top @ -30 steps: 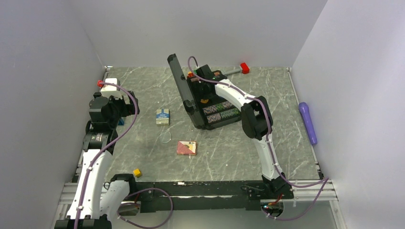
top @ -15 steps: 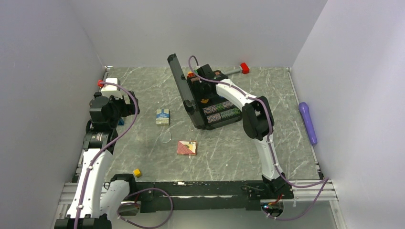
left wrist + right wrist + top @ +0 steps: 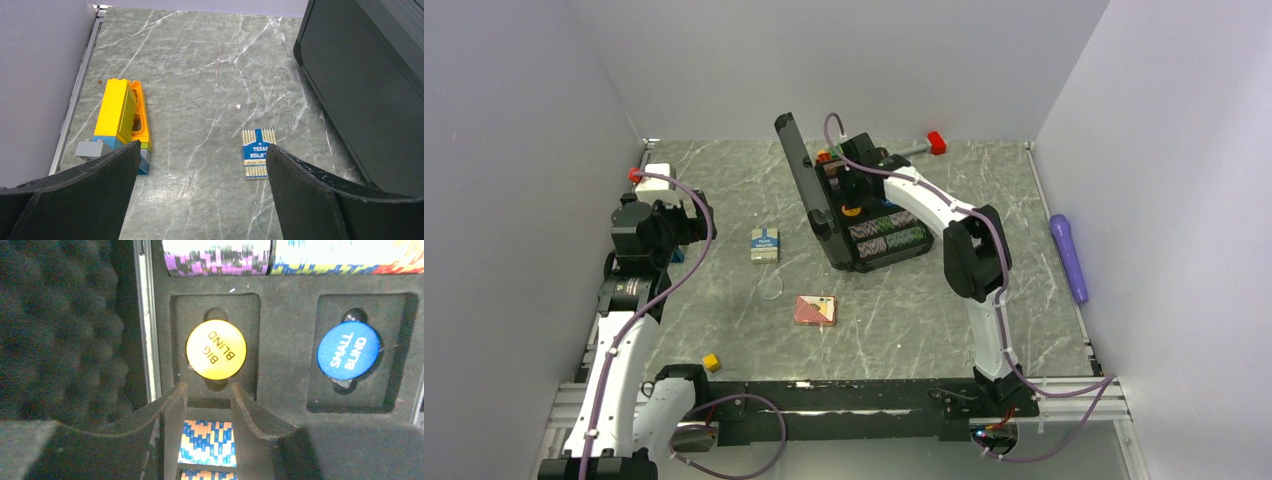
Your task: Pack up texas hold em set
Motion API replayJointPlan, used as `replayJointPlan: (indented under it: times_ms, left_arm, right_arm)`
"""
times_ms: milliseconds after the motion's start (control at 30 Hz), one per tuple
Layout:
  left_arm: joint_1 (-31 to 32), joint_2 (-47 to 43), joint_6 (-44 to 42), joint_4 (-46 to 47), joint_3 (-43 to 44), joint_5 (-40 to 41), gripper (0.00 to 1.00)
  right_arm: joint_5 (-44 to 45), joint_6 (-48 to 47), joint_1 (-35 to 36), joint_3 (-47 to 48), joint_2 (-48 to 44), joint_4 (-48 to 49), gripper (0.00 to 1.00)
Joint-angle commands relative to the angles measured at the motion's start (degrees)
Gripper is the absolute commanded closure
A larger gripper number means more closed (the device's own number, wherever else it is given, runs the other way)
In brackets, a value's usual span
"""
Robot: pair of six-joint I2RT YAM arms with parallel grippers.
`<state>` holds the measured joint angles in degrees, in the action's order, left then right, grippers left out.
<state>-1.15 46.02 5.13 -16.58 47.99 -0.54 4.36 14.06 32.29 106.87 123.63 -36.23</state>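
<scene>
The black briefcase stands open at the back middle, its lid upright. It holds rows of striped chips. My right gripper is inside the case, slightly open and empty. Just past its fingertips the yellow BIG BLIND marker lies in a foam slot, with the blue SMALL BLIND marker in the slot to the right. The blue-white deck and the pink deck lie on the table. My left gripper is wide open and empty, above the table left of the blue-white deck.
Yellow and orange toy bricks lie by the left wall. A small yellow cube is near the front left. A purple cylinder lies along the right edge. A red block is at the back. A clear disc lies between the decks.
My right arm's elbow has swung to the right and the gripper has shifted slightly inside the case. The left arm has not moved.
</scene>
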Motion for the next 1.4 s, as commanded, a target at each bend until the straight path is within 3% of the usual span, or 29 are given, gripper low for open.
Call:
replayJointPlan:
  times_ms: [0,1067,1367]
  left_arm:
    - [-0.1,0.1,-0.6,2.2,0.0,0.4,0.01]
    - [-0.2,0.6,-0.7,2.1,0.1,0.4,0.01]
    - [-0.1,0.5,-0.7,2.1,0.1,0.4,0.01]
  right_arm:
    - [-0.8,1.7,0.1,-2.0,-1.4,1.5,0.61]
    - [1.1,2.3,-2.2,2.8,10.2,4.5,0.67]
    - [-1.5,0.2,-2.3,3.1,5.7,5.1,0.59]
